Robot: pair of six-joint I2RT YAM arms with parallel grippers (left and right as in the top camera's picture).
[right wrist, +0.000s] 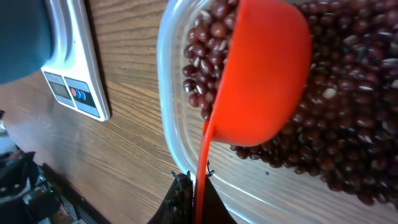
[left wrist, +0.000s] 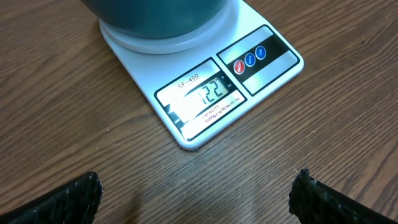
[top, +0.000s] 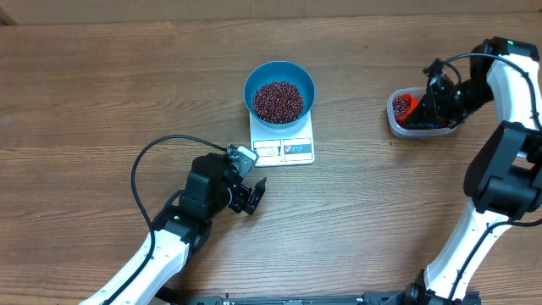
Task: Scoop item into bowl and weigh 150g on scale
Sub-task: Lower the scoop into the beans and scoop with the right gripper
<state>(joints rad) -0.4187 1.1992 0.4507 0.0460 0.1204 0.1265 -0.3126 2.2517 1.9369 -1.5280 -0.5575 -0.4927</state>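
- Left hand (top: 251,196): I read it fully open and empty, over the desk (top: 102,85), just near of the scale (top: 284,146).
- Scale: white, mid-desk.
- Right hand (right wrist: 191,198): clamped on the orange scoop (right wrist: 261,68) handle; scoop in the clear tub (right wrist: 166,112) of beans (right wrist: 348,93), far right.
- Bowl (top: 254,80): on the scale, holding beans.

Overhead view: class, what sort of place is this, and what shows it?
Probably a robot lab bench: two robot arms at a wooden table, a scale under a bowl of beans.
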